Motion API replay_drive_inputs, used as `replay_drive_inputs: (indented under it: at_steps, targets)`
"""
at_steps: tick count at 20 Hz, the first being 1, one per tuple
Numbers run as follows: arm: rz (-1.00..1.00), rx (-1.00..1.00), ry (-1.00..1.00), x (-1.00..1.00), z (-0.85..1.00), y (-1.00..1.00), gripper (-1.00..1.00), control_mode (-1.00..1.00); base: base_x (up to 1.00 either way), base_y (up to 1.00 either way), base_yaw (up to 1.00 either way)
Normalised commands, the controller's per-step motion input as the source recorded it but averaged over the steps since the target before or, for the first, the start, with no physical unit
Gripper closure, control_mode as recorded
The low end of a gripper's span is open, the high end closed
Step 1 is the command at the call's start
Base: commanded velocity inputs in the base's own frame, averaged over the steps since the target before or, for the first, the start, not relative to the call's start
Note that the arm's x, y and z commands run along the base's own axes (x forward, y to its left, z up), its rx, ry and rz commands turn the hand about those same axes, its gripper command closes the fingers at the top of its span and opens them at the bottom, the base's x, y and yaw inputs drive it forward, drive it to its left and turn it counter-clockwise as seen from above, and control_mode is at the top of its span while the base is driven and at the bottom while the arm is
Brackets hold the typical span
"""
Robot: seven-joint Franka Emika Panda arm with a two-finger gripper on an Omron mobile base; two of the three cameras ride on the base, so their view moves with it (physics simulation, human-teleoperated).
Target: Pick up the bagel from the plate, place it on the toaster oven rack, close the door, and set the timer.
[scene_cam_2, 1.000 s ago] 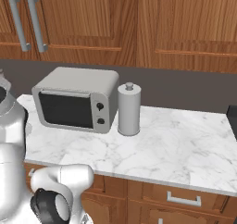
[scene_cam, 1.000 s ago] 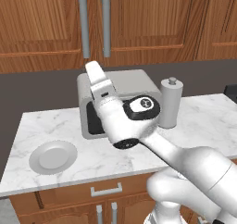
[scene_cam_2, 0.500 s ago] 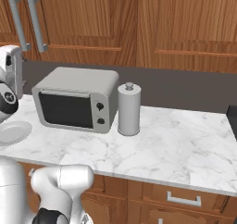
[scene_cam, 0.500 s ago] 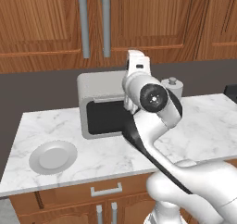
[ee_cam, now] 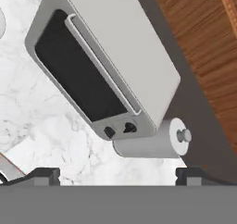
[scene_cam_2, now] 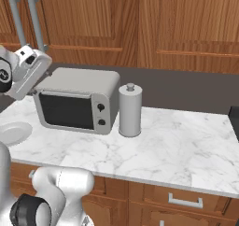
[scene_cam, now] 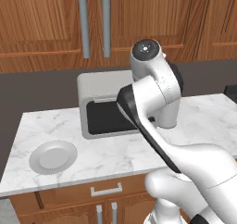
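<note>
While the hand (ee_cam: 116, 176) hangs spread wide and empty near the toaster oven (scene_cam: 99, 85), the plate (scene_cam: 53, 155) lies on the desk (scene_cam: 203, 116) left of that oven, and I cannot make out the bagel there; it is likely light and soft, best pinched gently across its ring.

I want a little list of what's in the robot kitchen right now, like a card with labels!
toaster oven: grey, on the marble counter
door: shut, dark glass
knobs: two, right of the glass
plate: left of the oven, looks empty
paper towel roll: upright, right of the oven
gripper: above the oven, fingers wide apart, holding nothing
</note>
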Motion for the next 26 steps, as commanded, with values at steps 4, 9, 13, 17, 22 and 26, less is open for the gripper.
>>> replay_drive_inputs:
  at_steps: [4, 9, 13, 17, 22, 26]
  targets:
    - [-0.29, 0.25, -0.03, 0.07, -0.73, -0.44, -1.0, -1.0, 0.0, 0.0, 0.0]
    - [-0.22, 0.23, -0.08, 0.24, -0.84, -0.57, -1.0, -1.0, 0.0, 0.0, 0.0]
    - [-0.13, 0.23, -0.12, 0.22, -0.68, -0.6, -1.0, -1.0, 0.0, 0.0, 0.0]
    - [-0.12, 0.23, -0.19, 0.12, -0.49, -0.36, -1.0, -1.0, 0.0, 0.0, 0.0]
    - [-0.12, 0.16, -0.18, 0.31, -0.43, -0.18, -1.0, -1.0, 0.0, 0.0, 0.0]
    - [-0.18, 0.05, 0.01, 0.55, -0.11, -0.07, -1.0, -1.0, 0.0, 0.0, 0.0]
